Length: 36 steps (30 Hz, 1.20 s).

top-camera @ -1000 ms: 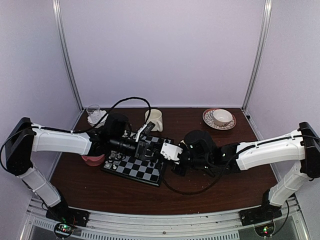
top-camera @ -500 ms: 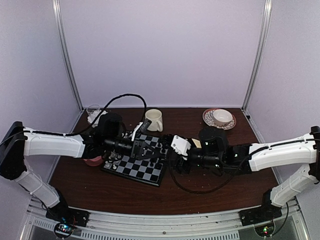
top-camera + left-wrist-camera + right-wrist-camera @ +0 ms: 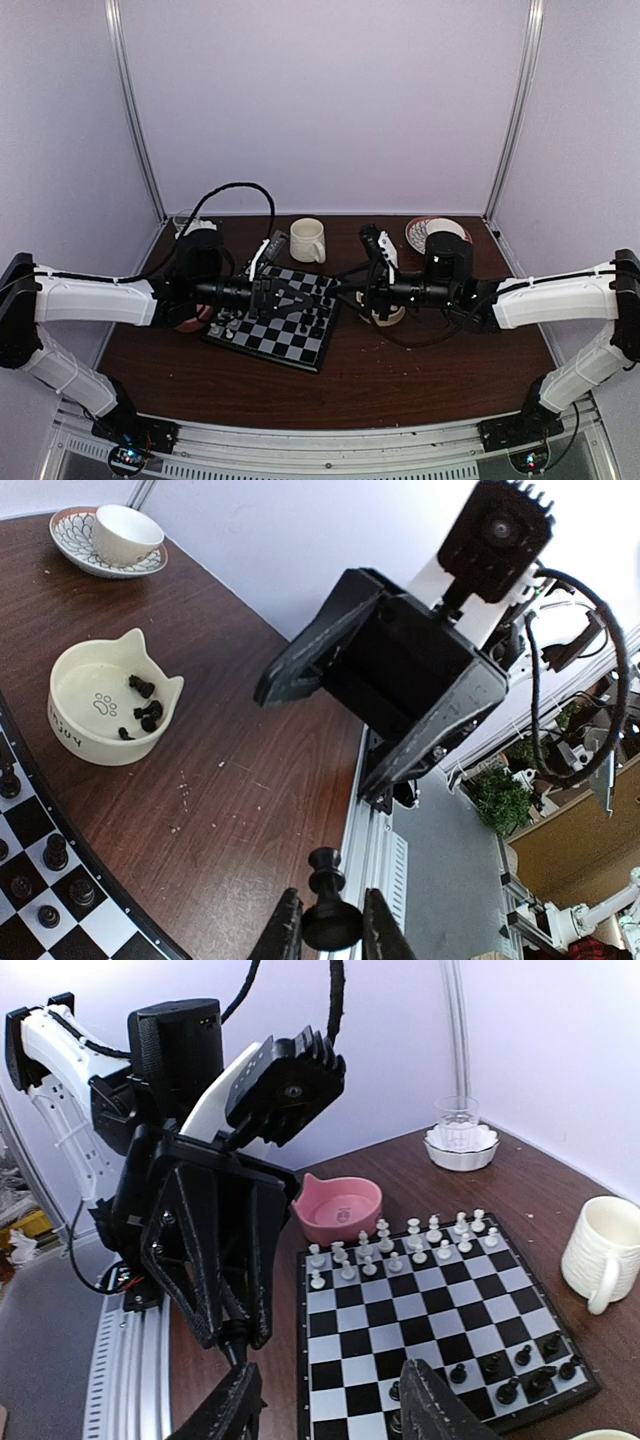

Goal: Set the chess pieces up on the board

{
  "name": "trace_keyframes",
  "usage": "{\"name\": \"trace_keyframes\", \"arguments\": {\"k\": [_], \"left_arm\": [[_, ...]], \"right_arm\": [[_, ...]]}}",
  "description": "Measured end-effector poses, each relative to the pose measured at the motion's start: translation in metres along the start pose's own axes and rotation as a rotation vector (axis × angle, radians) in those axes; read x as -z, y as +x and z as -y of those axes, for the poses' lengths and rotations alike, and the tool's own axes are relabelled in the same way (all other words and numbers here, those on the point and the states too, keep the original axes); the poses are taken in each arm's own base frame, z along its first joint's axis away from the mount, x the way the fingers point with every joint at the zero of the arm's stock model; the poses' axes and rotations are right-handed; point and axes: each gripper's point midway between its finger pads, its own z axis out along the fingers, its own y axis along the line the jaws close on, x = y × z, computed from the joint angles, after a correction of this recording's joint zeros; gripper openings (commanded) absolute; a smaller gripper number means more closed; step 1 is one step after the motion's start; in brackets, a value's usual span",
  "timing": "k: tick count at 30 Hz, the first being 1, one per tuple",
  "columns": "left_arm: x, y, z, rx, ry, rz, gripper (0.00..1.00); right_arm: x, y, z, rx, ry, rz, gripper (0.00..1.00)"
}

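Where the left gripper (image 3: 331, 898) reaches out above the board (image 3: 290, 338), its two fingers are pressed together on the wide round foot of a single black piece (image 3: 325, 880), which it holds in the air clear of the squares. That piece's long axis runs in line with the fingers, with the foot toward the wrist and the knobbed head leading outward. The head points at the right gripper (image 3: 330, 1370), which faces it from just across the board's right-hand edge. How far the piece leans relative to the table (image 3: 250, 780) cannot be told. The right gripper's fingers stand apart with nothing between them. In the top view it hangs over a cat-eared bowl (image 3: 70, 738) beside the board, in which a few loose black pieces (image 3: 142, 692) lie tumbled. On the board, white pieces (image 3: 400, 1245) stand upright in two rows along the side nearest a pink bowl (image 3: 338, 1210), while black figures (image 3: 510, 1378) stand along the opposite side, near a mug (image 3: 605, 1250).
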Motion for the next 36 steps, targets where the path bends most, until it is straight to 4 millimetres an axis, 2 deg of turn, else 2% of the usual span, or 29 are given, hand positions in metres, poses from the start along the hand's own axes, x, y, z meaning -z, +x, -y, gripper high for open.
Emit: {"name": "trace_keyframes", "arguments": {"k": [8,12,18,23,29,32,35,36], "left_arm": [[0.012,-0.010,0.016,-0.063,0.024,0.069,0.08],[0.013,-0.013,0.017,-0.077,0.027,0.088,0.09],[0.014,-0.014,0.019,-0.075,0.035,0.096,0.09],[0.014,-0.018,0.021,-0.078,0.046,0.112,0.09],[0.012,-0.017,0.021,-0.067,0.054,0.109,0.09],[0.011,-0.017,0.020,-0.065,0.060,0.110,0.10],[0.011,-0.018,0.022,-0.064,0.070,0.112,0.16],[0.012,-0.019,0.022,-0.064,0.071,0.113,0.22]], "right_arm": [[-0.012,0.013,-0.022,-0.125,-0.178,-0.014,0.47],[-0.012,0.009,-0.031,-0.137,-0.238,0.003,0.43],[-0.011,0.004,-0.040,-0.142,-0.287,0.019,0.31],[-0.014,0.007,-0.041,-0.156,-0.297,0.010,0.31],[-0.014,0.005,-0.041,-0.157,-0.302,0.013,0.20],[-0.014,0.004,-0.041,-0.157,-0.301,0.016,0.06],[-0.014,0.004,-0.042,-0.158,-0.307,0.015,0.00],[-0.014,0.004,-0.042,-0.159,-0.308,0.015,0.00]]}}
